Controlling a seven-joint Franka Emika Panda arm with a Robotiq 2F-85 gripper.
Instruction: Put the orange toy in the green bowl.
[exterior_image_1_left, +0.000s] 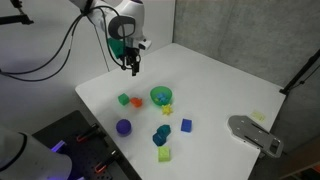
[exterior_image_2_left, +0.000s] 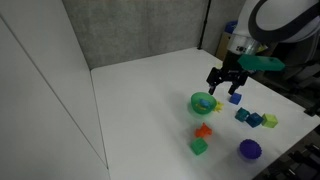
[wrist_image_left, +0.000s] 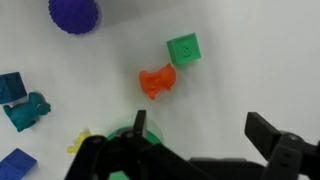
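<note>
Orange toy (wrist_image_left: 157, 81) is lying on the white tabletop (exterior_image_1_left: 215, 80), a little left of centre in the wrist view. It is sitting just below and left of the small green cube (wrist_image_left: 184, 49), close to it but apart. In both exterior views it is resting between that cube and the green bowl (exterior_image_1_left: 160, 96), near the bowl and not touching it.

Handling, my judgement: the toy is small and lumpy, pinched in at the middle. I am expecting it to be light and fairly stiff, plastic or rubber; I cannot tell which. It is not looking fragile. Being so light, it may skid or tip if one finger is reaching it first. I am planning to take hold across the narrow waist, low to the tabletop. The finger on the cube's side is needing to come down in the gap between the two.

Pose: my hand (exterior_image_2_left: 225, 85) is hanging above the tabletop, pointing down, well clear of every toy and sitting up and right of the bowl in that exterior view. It is released, spread wide, and carrying nothing. In the wrist view my fingers (wrist_image_left: 265, 130) are entering from the lower edge. The toy is lying above them and left of their midline, so I am not centred over it. A sliver of bowl green is showing at the lower left.
</note>
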